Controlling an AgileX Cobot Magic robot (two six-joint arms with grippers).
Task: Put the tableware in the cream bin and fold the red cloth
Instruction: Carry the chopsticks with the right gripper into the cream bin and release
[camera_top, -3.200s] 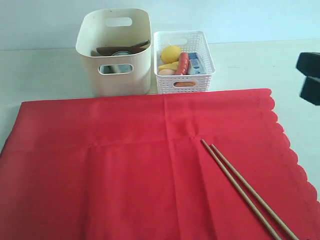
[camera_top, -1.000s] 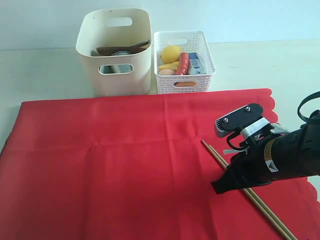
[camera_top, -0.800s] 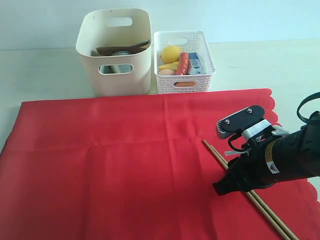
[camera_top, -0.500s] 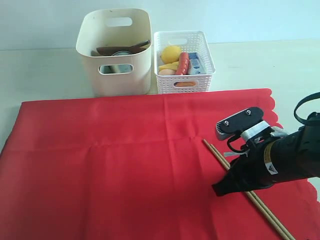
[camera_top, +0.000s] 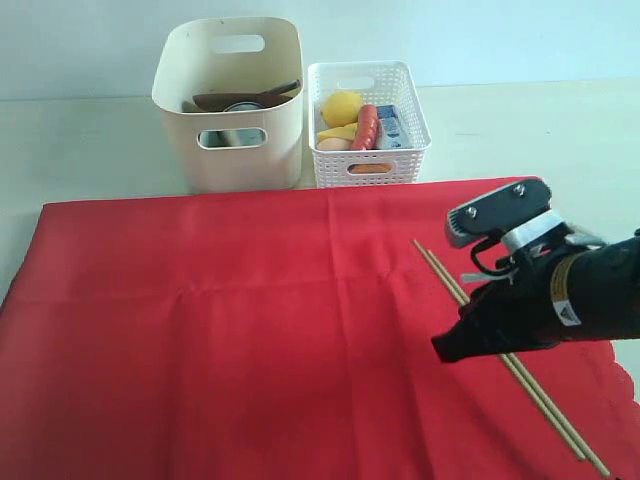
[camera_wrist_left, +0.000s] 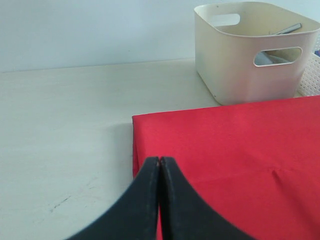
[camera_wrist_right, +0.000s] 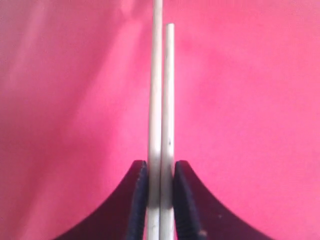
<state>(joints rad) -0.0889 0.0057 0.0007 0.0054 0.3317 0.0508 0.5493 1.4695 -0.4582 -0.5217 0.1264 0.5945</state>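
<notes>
I find the right claw (camera_top: 450, 348) in the lower right of the exterior frame, low over the red cloth (camera_top: 230, 340), pinching the pair of light wooden chopsticks (camera_top: 438, 266) side by side between its fingers (camera_wrist_right: 139, 175). The sticks run diagonally from mid-right toward the bottom right corner. I cannot tell whether they are clear of the fabric. The left claw (camera_wrist_left: 160, 162) is pressed together with nothing in it, near a corner of the cloth beside bare bench (camera_wrist_left: 60, 125). The cloth lies spread flat across the bench. The cream bin (camera_top: 228, 160) stands at upper left centre, behind the cloth, with dark wooden tableware (camera_top: 245, 99) inside. The white lattice basket (camera_top: 330, 165) just right of it holds a lemon (camera_top: 342, 107) and a sausage (camera_top: 367, 126).
</notes>
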